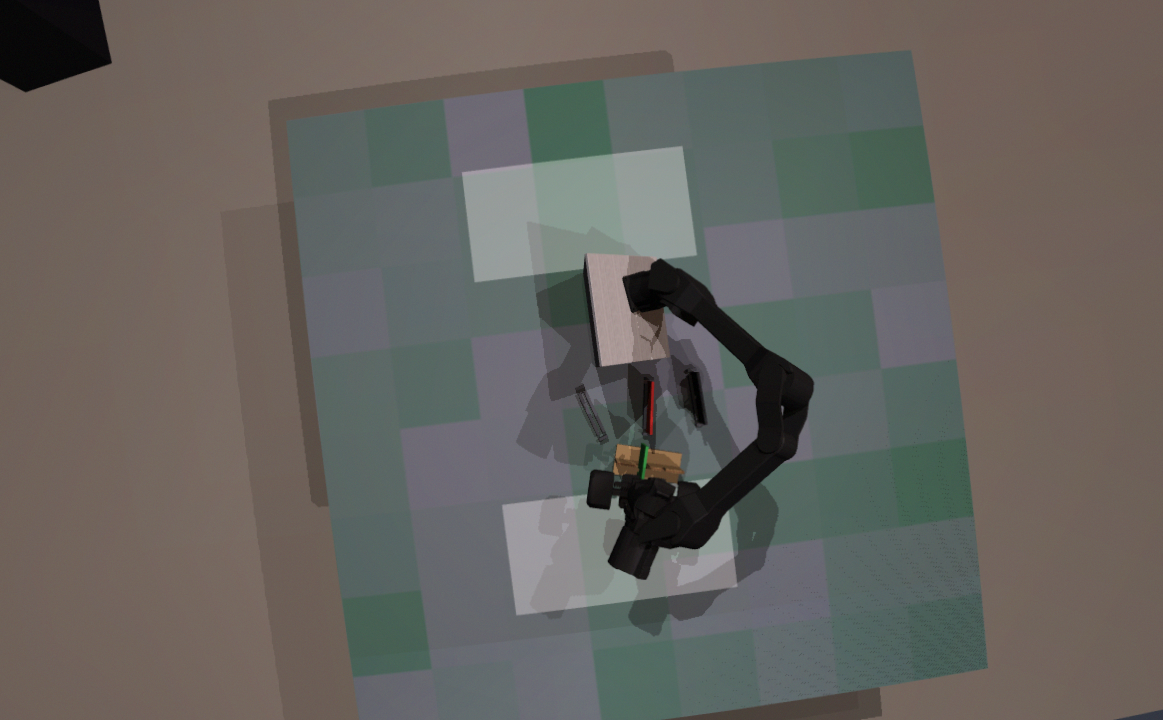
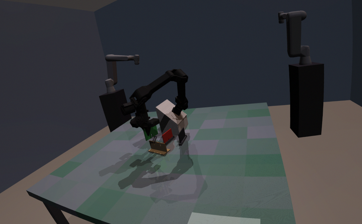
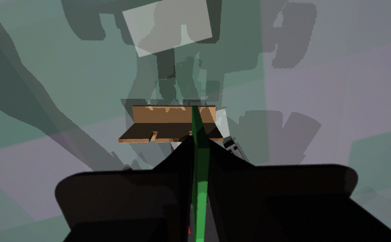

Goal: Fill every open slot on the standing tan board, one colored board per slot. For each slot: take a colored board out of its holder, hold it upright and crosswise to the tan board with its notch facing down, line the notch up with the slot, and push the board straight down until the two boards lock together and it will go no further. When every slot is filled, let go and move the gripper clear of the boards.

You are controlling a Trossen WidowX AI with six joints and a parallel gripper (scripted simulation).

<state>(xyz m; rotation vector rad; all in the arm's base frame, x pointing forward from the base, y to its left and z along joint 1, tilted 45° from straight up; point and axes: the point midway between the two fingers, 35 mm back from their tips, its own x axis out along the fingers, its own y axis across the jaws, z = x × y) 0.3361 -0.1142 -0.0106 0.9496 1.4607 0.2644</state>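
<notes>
Gripper clamped on green board above slotted tan board, no slot looks filled, red board and black board left, both in holders beside tan board.

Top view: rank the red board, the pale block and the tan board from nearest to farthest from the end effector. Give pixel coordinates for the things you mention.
1. Tan board (image 1: 669,458) (image 2: 158,146) (image 3: 161,115), right by the end effector (image 1: 643,479) (image 2: 148,134) (image 3: 196,140).
2. Red board (image 1: 651,407) (image 2: 167,136) (image 3: 189,230), above the tan board in the image.
3. Pale block (image 1: 614,313) (image 2: 165,108), farther up, beyond the red board.
</notes>
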